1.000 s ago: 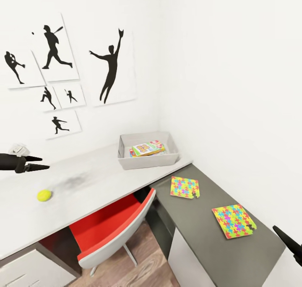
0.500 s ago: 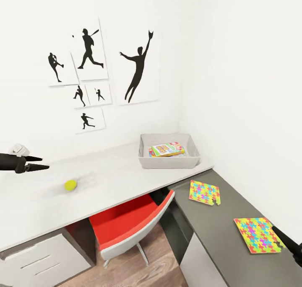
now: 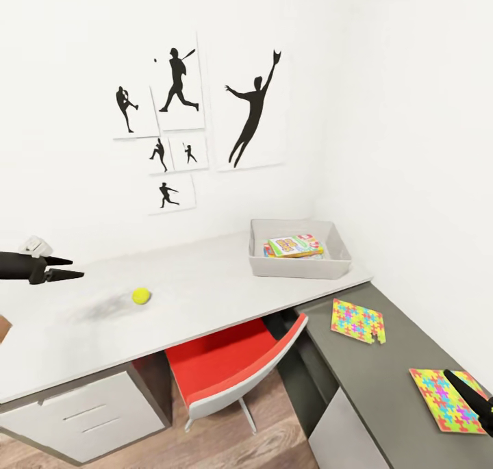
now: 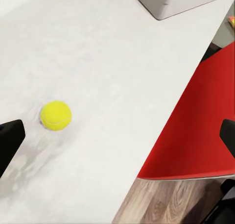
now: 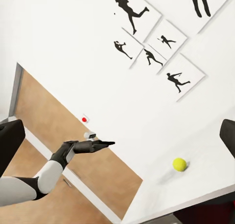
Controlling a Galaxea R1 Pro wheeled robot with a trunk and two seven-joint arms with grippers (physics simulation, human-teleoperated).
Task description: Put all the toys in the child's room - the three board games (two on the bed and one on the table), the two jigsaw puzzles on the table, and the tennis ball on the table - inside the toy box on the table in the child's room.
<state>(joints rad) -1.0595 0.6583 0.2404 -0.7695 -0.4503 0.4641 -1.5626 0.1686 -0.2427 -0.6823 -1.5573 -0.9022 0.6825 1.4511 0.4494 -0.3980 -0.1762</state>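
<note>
Green SKIP-BO board game (image 3: 296,245) lies flat in toy box (image 3: 301,268), long axis along table (image 3: 205,284)'s back wall. Left gripper (image 3: 67,267) parted, empty; right gripper (image 3: 472,391) unclear.

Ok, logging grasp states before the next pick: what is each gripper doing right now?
Left gripper: open, empty, above the table.
Right gripper: open, holding nothing.

A child's room — baseball silhouette prints (image 3: 198,120), desk (image 3: 205,284), bright jigsaw puzzles (image 3: 357,320).
</note>
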